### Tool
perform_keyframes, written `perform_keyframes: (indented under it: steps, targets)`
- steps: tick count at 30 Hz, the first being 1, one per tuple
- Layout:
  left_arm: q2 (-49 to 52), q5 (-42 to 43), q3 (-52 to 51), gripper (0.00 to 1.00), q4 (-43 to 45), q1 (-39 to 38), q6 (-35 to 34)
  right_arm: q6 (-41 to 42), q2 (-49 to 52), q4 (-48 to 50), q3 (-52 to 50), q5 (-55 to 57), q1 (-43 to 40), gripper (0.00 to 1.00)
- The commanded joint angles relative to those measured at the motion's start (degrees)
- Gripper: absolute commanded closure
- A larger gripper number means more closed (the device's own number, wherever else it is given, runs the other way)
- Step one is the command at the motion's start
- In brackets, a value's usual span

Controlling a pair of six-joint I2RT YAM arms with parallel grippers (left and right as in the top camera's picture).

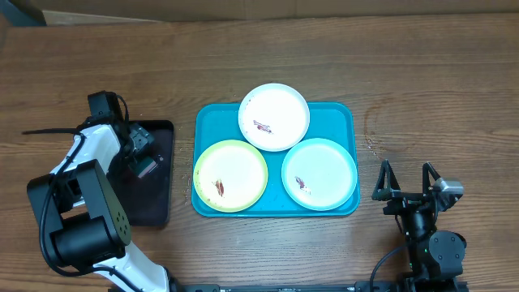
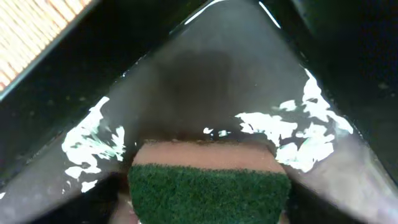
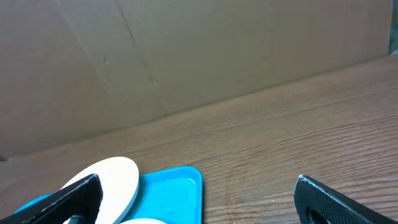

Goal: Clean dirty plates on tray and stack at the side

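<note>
— Three round, shallow plates lie in the tray (image 1: 345, 118), which is smooth turquoise plastic with rounded corners. The white plate (image 1: 274, 117) is at its back edge, the yellow-green plate (image 1: 230, 175) front left and the mint plate (image 1: 319, 173) front right. Each has a brown-red smear.
— And the arms?
— Right of the tray, over the wood-grain table (image 1: 324, 49), the right gripper (image 1: 404, 180) is spread wide and empty. Left of the tray, the left gripper (image 1: 144, 162) is down in the glossy black tray (image 1: 158, 203). A green, rough-topped sponge (image 2: 208, 190) is right at it; clamped or not, I cannot tell.
</note>
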Motion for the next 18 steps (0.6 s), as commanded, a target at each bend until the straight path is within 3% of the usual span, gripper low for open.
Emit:
perform_keyframes:
  steps: [1,2,3,7,8,9,10,11,18]
  targets:
    - [2.49,0.33,-1.07,0.62,0.00,0.35,0.46,-0.20,-0.50,0.20,-0.61,-0.20,-0.11,0.00]
    - [2.49,0.31,-1.11,0.83,-0.02,0.35,0.46,-0.20,-0.50,0.20,-0.61,-0.20,-0.11,0.00]
    - [2.49,0.31,-1.14,0.94,-0.07,0.35,0.46,-0.20,-0.50,0.17,-0.61,-0.20,-0.11,0.00]
    - [2.49,0.33,-1.14,0.95,-0.44,0.35,0.46,-0.20,-0.50,0.17,-0.61,-0.20,-0.11,0.00]
    - [2.49,0.33,-1.14,0.78,-0.63,0.35,0.46,-0.20,-0.50,0.17,-0.61,-0.20,-0.11,0.00]
    - [2.49,0.35,-1.14,0.36,-0.96,0.31,0.46,-0.20,-0.50,0.17,-0.61,-0.20,-0.11,0.00]
    - [2.49,0.42,-1.14,0.08,-1.31,0.28,0.46,-0.20,-0.50,0.17,-0.61,-0.20,-0.11,0.00]
    - [2.49,0.55,-1.14,0.00,-1.62,0.24,0.46,-0.20,-0.50,0.17,-0.61,-0.20,-0.11,0.00]
    - [2.49,3.63,-1.14,0.00,-7.45,0.20,0.46,-0.20,-0.50,0.20,-0.61,-0.20,-0.11,0.00]
